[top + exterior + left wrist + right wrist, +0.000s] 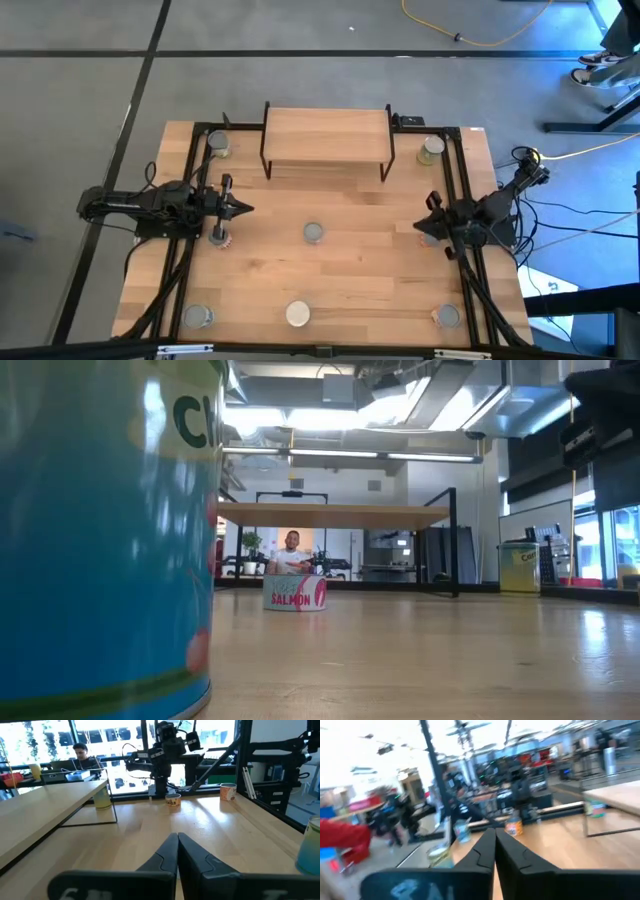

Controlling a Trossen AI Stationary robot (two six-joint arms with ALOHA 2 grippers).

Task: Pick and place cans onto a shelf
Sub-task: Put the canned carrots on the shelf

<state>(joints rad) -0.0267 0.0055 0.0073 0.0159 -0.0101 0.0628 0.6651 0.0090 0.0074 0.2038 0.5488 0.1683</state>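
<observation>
Eight cans (314, 233) spread over the bench (350, 270), none on the bare shelf (326, 133); left hand (246, 209) and right hand (418, 226) both clenched empty, hovering at opposite sides.

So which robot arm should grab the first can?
Probably the left. The left gripper sits right by a can on the table, fingers shut. The right gripper also has one close, mostly hidden beneath it. The shelf is empty.
</observation>
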